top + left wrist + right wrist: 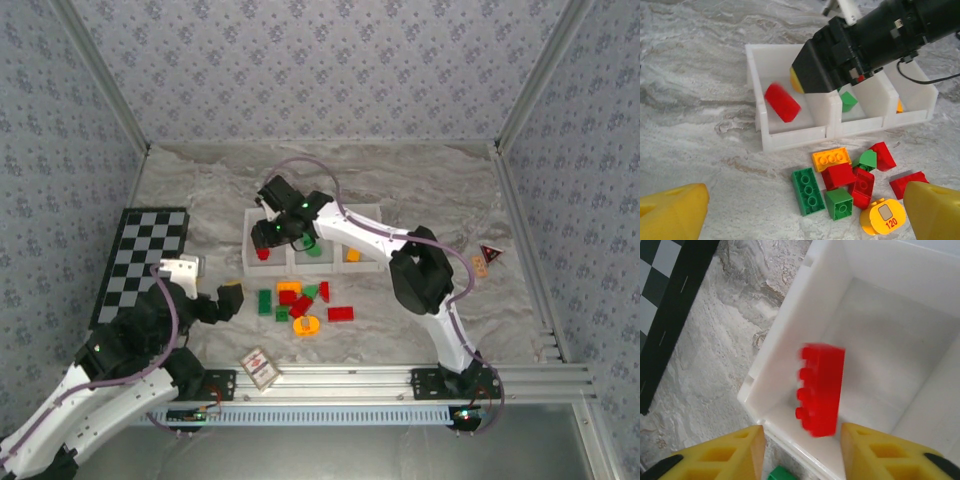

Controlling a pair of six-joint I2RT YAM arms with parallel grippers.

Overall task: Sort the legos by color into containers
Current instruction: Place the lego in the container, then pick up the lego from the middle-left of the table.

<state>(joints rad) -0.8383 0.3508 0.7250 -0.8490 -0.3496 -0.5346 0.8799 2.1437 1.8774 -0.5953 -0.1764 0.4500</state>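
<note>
**Red brick in the left bin, under parted right fingers**

The right gripper (802, 450) hangs over the left bin of the white tray (790, 137). Its yellow fingers (735, 452) are spread and grip nothing. Just beneath them a red brick (821, 390) shows blurred inside that bin, studs turned towards the tray's outer wall. I cannot tell whether it touches the bin floor.

The middle bin holds a green brick (848, 100). The right bin holds an orange piece (899, 106), mostly hidden by the wall.

The left gripper (805, 200) sits on the near side of the tray. It is wide open and empty, to the left of the loose legos (300, 300). These lie just in front of the tray: an orange brick (830, 158), a long green brick (808, 191), a square green brick (839, 203), several red ones, and a round orange piece (882, 216) marked 120.

A checkerboard (145, 260) lies left of the tray.
</note>
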